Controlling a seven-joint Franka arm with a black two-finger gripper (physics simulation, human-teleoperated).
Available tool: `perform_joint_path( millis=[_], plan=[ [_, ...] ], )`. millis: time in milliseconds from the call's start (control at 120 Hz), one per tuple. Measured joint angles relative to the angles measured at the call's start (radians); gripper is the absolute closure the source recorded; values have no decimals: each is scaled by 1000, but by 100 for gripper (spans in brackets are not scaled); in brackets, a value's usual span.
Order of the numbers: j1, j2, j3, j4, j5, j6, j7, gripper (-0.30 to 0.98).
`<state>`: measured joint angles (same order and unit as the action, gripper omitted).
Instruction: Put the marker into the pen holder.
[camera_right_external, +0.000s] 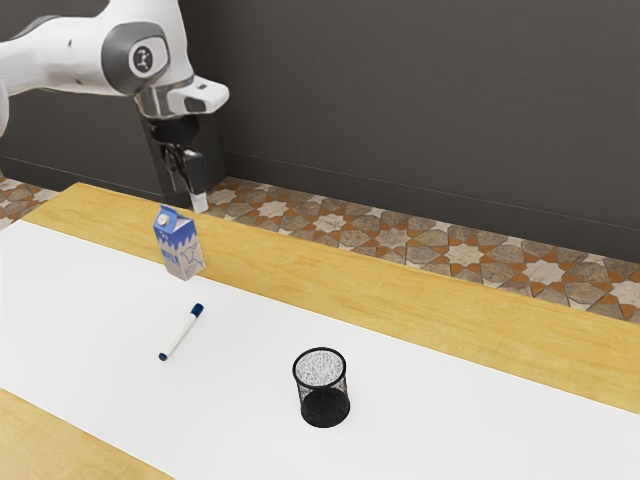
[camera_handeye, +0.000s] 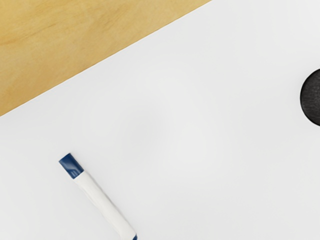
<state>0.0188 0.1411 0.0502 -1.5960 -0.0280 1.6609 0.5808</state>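
In the exterior view my gripper (camera_right_external: 197, 199) hangs above the table's far side, near the milk carton and well clear of the marker. The white marker (camera_right_external: 181, 334) with dark blue ends lies flat on the white surface. In the exterior view's lower middle stands the black mesh pen holder (camera_right_external: 323, 389), upright, with its mouth up and no pen visible in it. From the wrist camera, the marker (camera_handeye: 104, 203) lies at a slant, apart from the dark round pen holder (camera_handeye: 312, 98), which is partly cut off.
A blue and white milk carton (camera_right_external: 179, 244) stands upright at the white sheet's far edge, between the marker and the table's far side. The white sheet (camera_right_external: 95, 290) runs along the wooden table (camera_right_external: 420, 300). A dark wall (camera_right_external: 420, 100) rises behind, beyond a patterned floor.
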Motion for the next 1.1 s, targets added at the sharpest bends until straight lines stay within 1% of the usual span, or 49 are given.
perform_joint_path(
  millis=[183, 233, 342, 500, 667, 742, 800, 917, 1017, 1100],
  plan=[
    [-1, -5, 1, 0, 0, 0, 8, 0],
    [9, -9, 2, -6, 9, 6, 9, 0],
    [42, -9, 16, -125, 22, 99, -20, 0],
    [84, 10, 39, -170, 29, 182, -58, 0],
    [78, 32, 53, -251, 31, 335, -125, 0],
    [84, 74, 64, -256, 31, 383, -160, 0],
    [80, 118, 66, -249, 30, 410, -189, 4],
    [74, 173, 65, -246, 24, 461, -254, 21],
    [71, 215, 64, -257, 19, 503, -312, 29],
    [73, 240, 63, -267, 17, 529, -369, 32]
  ],
)
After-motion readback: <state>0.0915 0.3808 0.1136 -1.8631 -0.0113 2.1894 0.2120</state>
